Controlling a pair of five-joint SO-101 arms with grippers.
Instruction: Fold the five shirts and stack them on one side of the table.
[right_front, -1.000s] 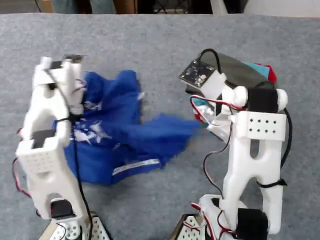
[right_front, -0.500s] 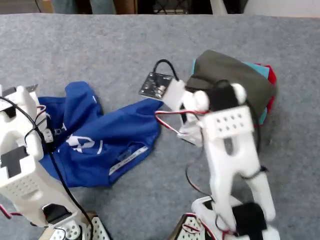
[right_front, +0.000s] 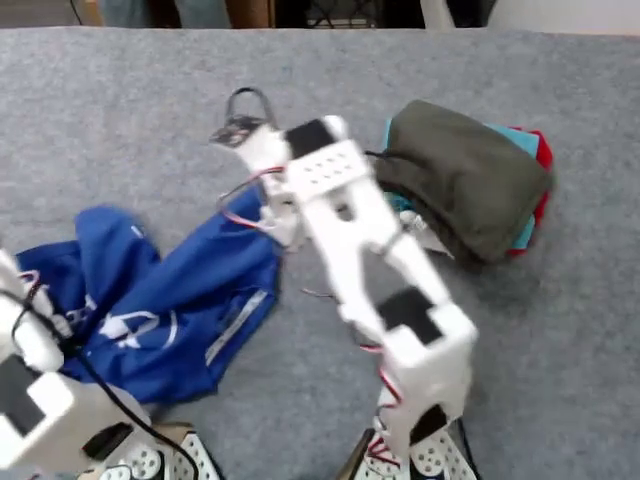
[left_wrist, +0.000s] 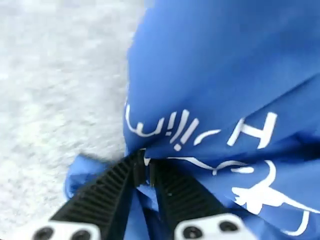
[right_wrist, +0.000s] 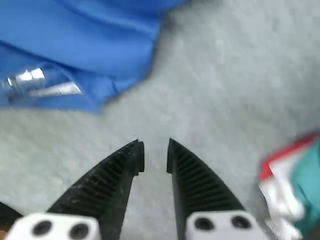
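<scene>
From above, the blue shirt (right_front: 175, 295) lies crumpled on the left front part of the grey table (right_front: 130, 110). Its near left end is bunched against the left arm (right_front: 35, 395), while a long flap stretches toward the middle. The right arm (right_front: 350, 225) slants from the front centre across to the far left, its wrist above the tip of that flap. The stack of folded shirts (right_front: 465, 175) sits on the right, an olive one on top with teal and red edges showing beneath, apart from the blue shirt. Bare grey surface runs from the blue shirt up to the far edge, and more lies in front of the stack. In the left wrist view, the left gripper (left_wrist: 146, 166) is pinched tight on a fold of the blue shirt (left_wrist: 225, 75) just below its white print, with table (left_wrist: 50, 75) beside the cloth. In the right wrist view, the right gripper (right_wrist: 155, 151) hangs over bare table (right_wrist: 225, 75) with a narrow gap and nothing between its jaws. The blue shirt's hem (right_wrist: 75, 50) lies near, not touching, and a corner of the stack (right_wrist: 295, 175) lies off to one side.
</scene>
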